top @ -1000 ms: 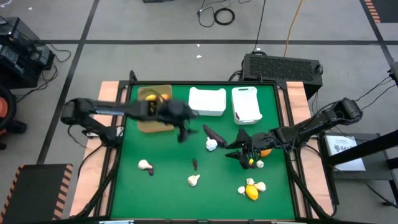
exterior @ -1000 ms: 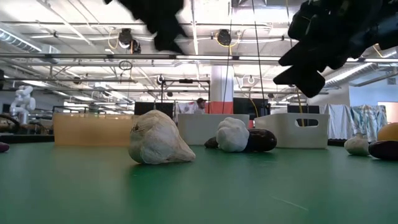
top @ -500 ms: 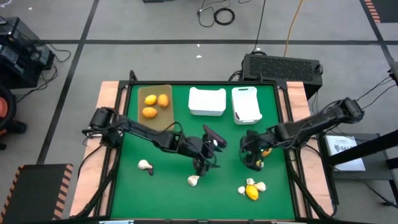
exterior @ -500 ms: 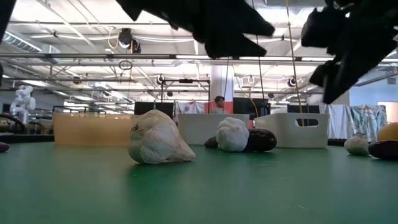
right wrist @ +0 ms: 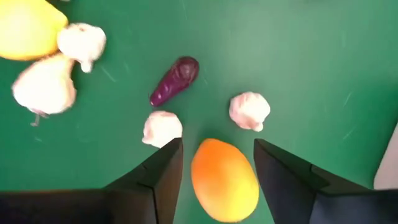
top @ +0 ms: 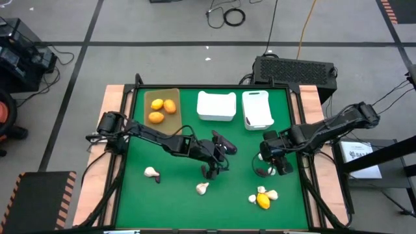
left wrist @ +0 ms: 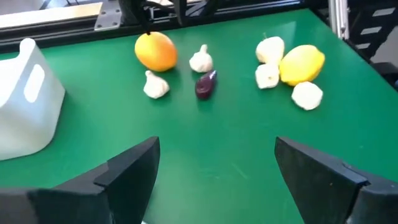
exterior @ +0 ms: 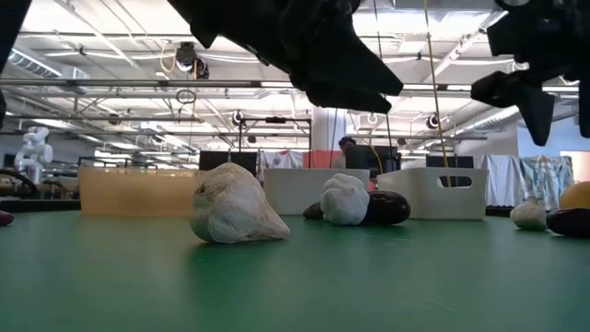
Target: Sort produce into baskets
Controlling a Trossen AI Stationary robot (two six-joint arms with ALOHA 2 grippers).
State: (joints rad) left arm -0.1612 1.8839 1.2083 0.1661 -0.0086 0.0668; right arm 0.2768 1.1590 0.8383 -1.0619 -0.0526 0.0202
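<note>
My right gripper (right wrist: 216, 148) is open and points down at the table's right, its fingers on either side of an orange fruit (right wrist: 224, 180) that lies on the green mat; I see no touch. Two garlic bulbs (right wrist: 161, 129) (right wrist: 249, 111) and a small eggplant (right wrist: 174, 81) lie just beyond it. My left gripper (left wrist: 216, 152) is open and empty above the table's middle (top: 211, 170), over an eggplant (top: 225, 143). The tan tray (top: 170, 127) holds three orange fruits (top: 156, 104). Two white bins (top: 216, 106) (top: 257, 108) stand at the far edge.
A garlic bulb (top: 203, 188) lies near the front middle. Another bulb (top: 151, 172) with a small eggplant lies at the front left. A yellow fruit (top: 263, 202) with garlic pieces (top: 270, 194) lies at the front right.
My left gripper has gone from beside the tan tray toward the table's right and near edge, to the table's middle, leaving three fruits in view in the tray. My right gripper has moved a little toward the right edge and tipped downward over the orange fruit.
</note>
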